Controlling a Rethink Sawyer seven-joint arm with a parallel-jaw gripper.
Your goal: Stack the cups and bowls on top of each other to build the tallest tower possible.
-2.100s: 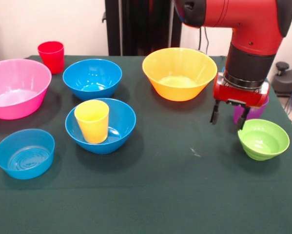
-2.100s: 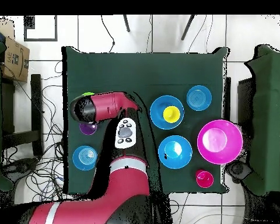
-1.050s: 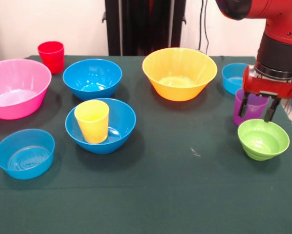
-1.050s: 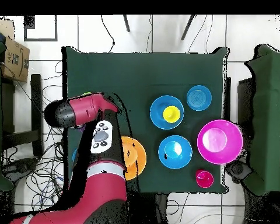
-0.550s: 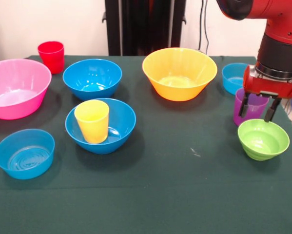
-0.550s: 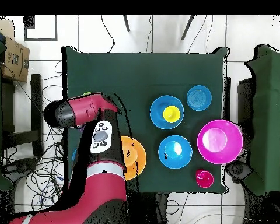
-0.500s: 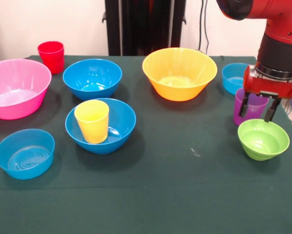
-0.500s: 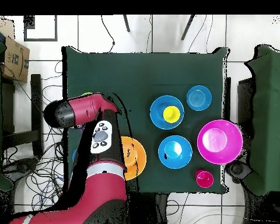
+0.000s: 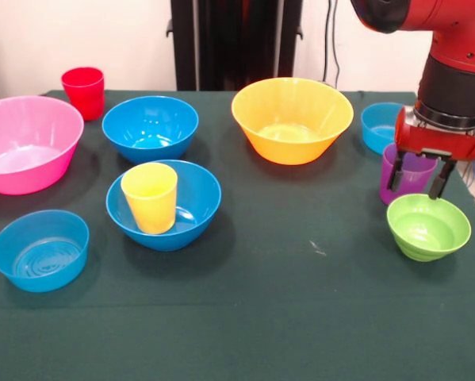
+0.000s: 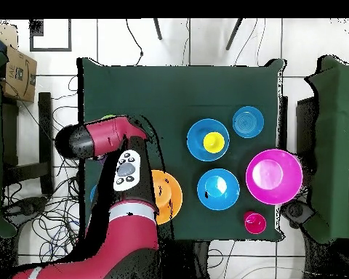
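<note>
My gripper (image 9: 417,179) is open at the table's right side. Its fingers (image 9: 441,178) hang in front of the translucent purple cup (image 9: 412,170), just above the far rim of the lime green bowl (image 9: 427,228). The yellow cup (image 9: 150,197) stands inside a deep blue bowl (image 9: 196,208) at centre left; they also show in the overhead view, cup (image 10: 214,142) in bowl (image 10: 195,139). A second deep blue bowl (image 9: 150,127) sits behind it. The red cup (image 9: 83,91) stands at the far left. In the overhead view my arm (image 10: 115,138) hides the gripper and the purple cup.
A large pink bowl (image 9: 27,143) sits at the left edge and a large yellow-orange bowl (image 9: 293,119) at the far centre. One small light-blue bowl (image 9: 40,250) is at the near left, another (image 9: 377,127) behind the purple cup.
</note>
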